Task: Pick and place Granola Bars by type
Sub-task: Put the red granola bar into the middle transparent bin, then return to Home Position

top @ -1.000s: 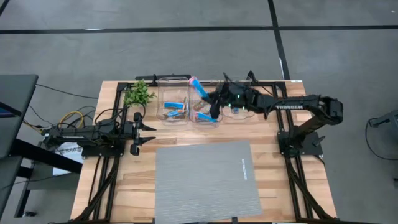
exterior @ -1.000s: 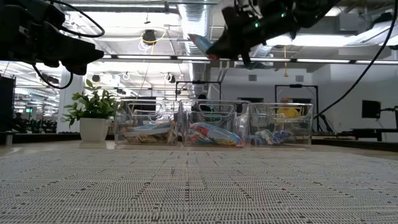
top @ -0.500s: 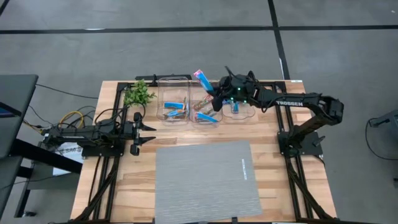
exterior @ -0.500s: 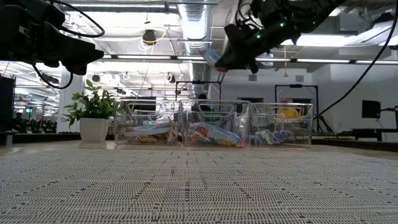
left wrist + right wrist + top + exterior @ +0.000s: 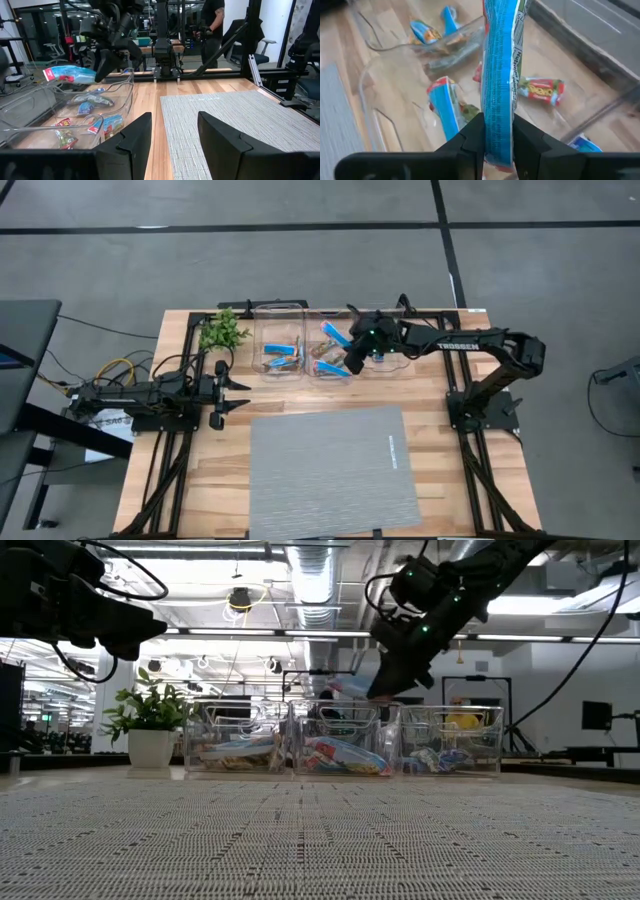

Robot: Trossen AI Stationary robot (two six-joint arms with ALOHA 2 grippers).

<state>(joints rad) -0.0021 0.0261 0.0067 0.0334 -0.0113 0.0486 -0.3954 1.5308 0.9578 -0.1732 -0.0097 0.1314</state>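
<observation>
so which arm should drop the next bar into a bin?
Right. Its pincer is shut on a blue granola bar and hangs over the middle bin. The left pincer is open, holding nothing, parked near the table's left edge, away from the bins.

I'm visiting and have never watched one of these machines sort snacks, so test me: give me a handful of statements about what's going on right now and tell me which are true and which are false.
1. The right gripper is shut on a blue-and-white bar. True.
2. That bar is held over the grey mat. False: it is over the clear bins at the table's far edge.
3. The left gripper holds a bar too. False: it is open and empty, waiting at the table's left side.
4. A green plant stands beside the bins. True.
5. The bins are empty. False: several bars lie in them.
</observation>
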